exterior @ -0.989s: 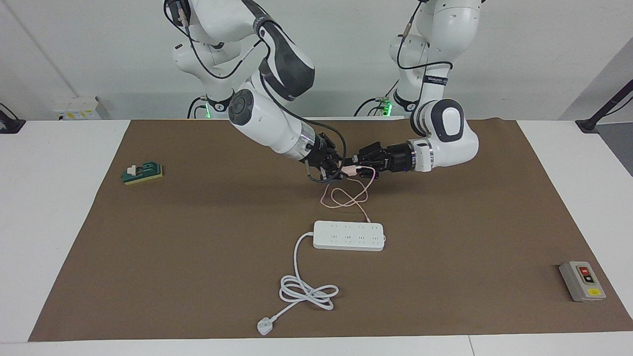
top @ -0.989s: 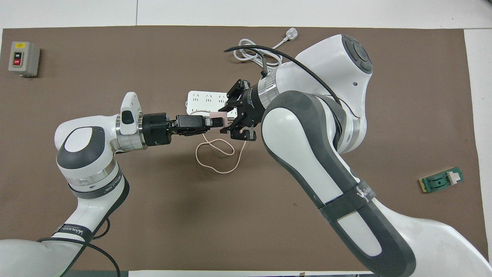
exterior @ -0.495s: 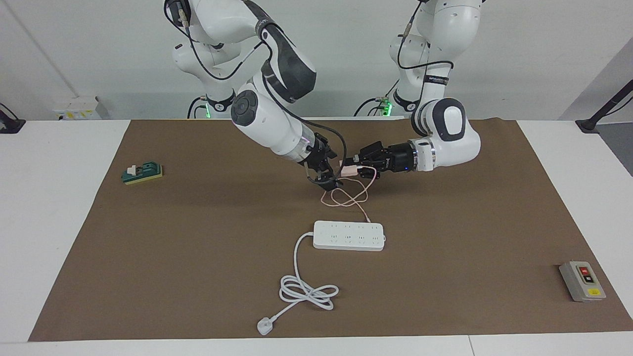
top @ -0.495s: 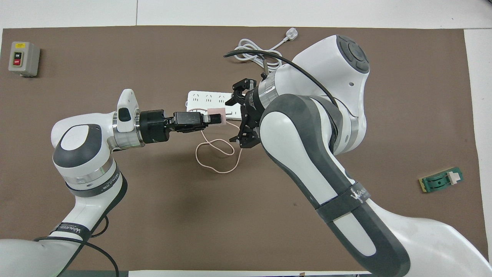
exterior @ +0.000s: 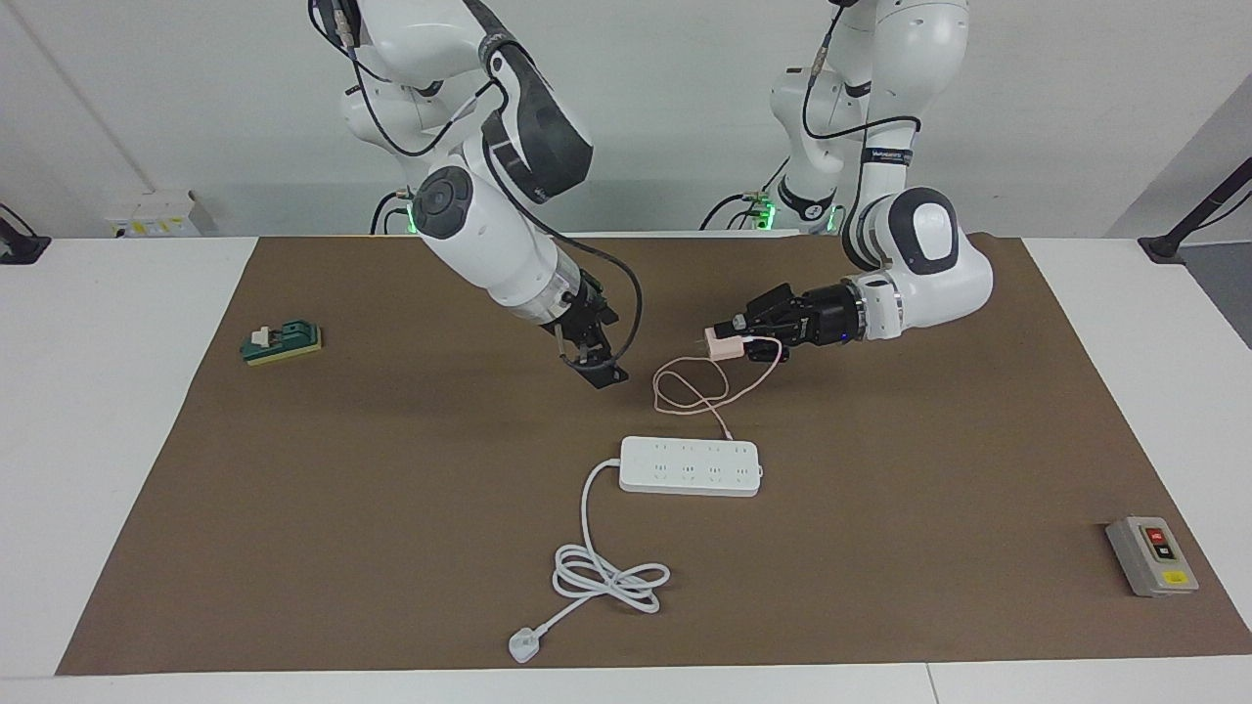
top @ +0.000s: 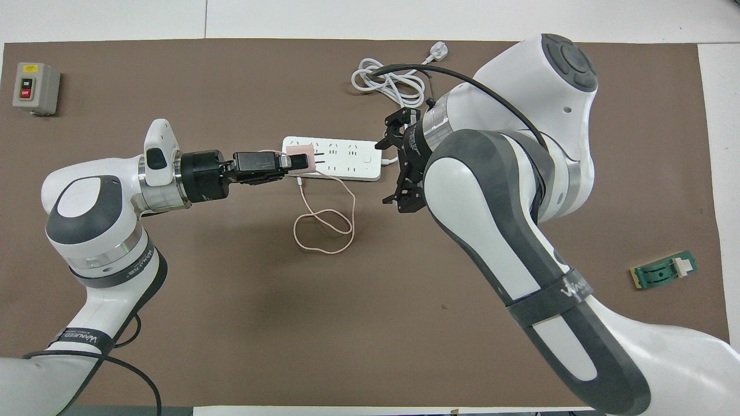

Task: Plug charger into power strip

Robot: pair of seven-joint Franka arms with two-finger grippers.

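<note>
My left gripper point(exterior: 732, 339) point(top: 292, 164) is shut on the pale pink charger point(exterior: 721, 345) point(top: 302, 158) and holds it up over the mat. The thin pink cable point(exterior: 696, 393) point(top: 324, 232) droops from it into a loop on the mat, nearer to the robots than the power strip. The white power strip point(exterior: 690, 466) point(top: 347, 163) lies flat at mid-table with its sockets up. My right gripper point(exterior: 597, 364) point(top: 387, 163) hangs open and holds nothing, a short gap away from the charger, toward the right arm's end.
The strip's thick white cord point(exterior: 606, 575) point(top: 386, 81) coils farther from the robots and ends in a white plug point(exterior: 523, 645) point(top: 437, 52). A grey switch box point(exterior: 1152, 555) point(top: 36, 88) sits toward the left arm's end. A green block point(exterior: 282, 342) point(top: 665, 270) lies toward the right arm's end.
My right gripper opened, let go of the charger and drew back toward its own end. My left gripper kept hold of the charger and carried it toward the left arm's end.
</note>
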